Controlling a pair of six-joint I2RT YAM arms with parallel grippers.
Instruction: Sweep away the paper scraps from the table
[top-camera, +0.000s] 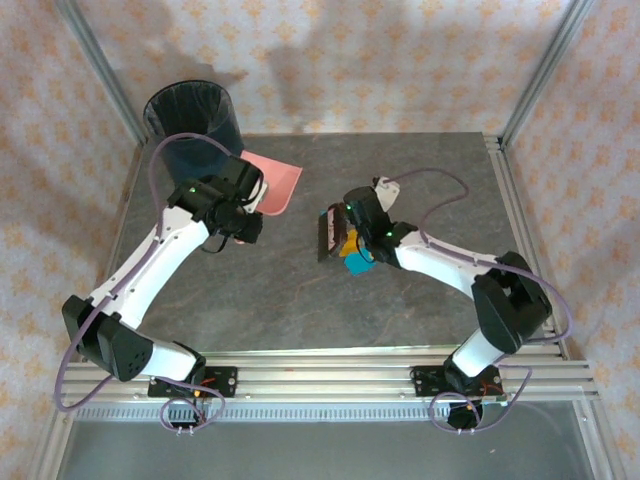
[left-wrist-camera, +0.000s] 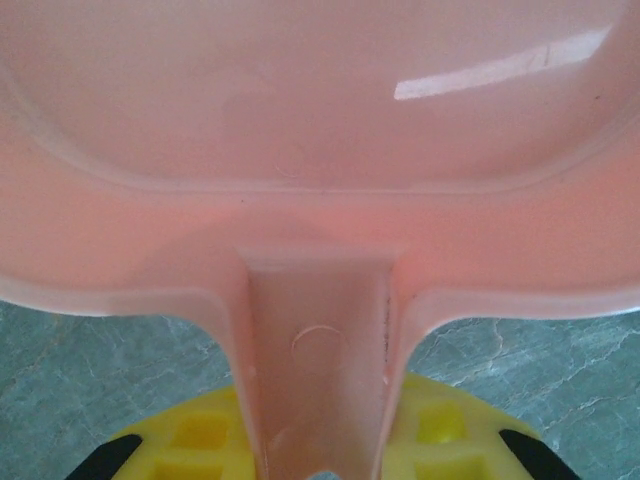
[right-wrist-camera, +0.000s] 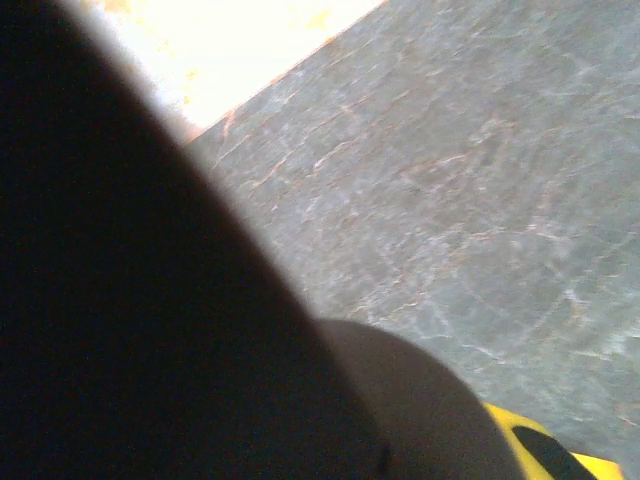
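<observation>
We see the left hand (top-camera: 252, 208) pinching the handle of the pink dustpan (top-camera: 280, 180), which is held over the far left of the worktop (top-camera: 300, 310), just beside the dark blue bin (top-camera: 190, 112). The right hand (top-camera: 345, 238), near the middle, is pressed together on a dark brush (top-camera: 328, 232). Right at that hand show a teal-blue and a yellow bit, possibly paper scraps (top-camera: 356, 264); we cannot tell for sure.

Bin (top-camera: 190, 112) at table (top-camera: 300, 310) far-left corner; dustpan (top-camera: 275, 180) beside, right; brush (top-camera: 330, 232) centre.
</observation>
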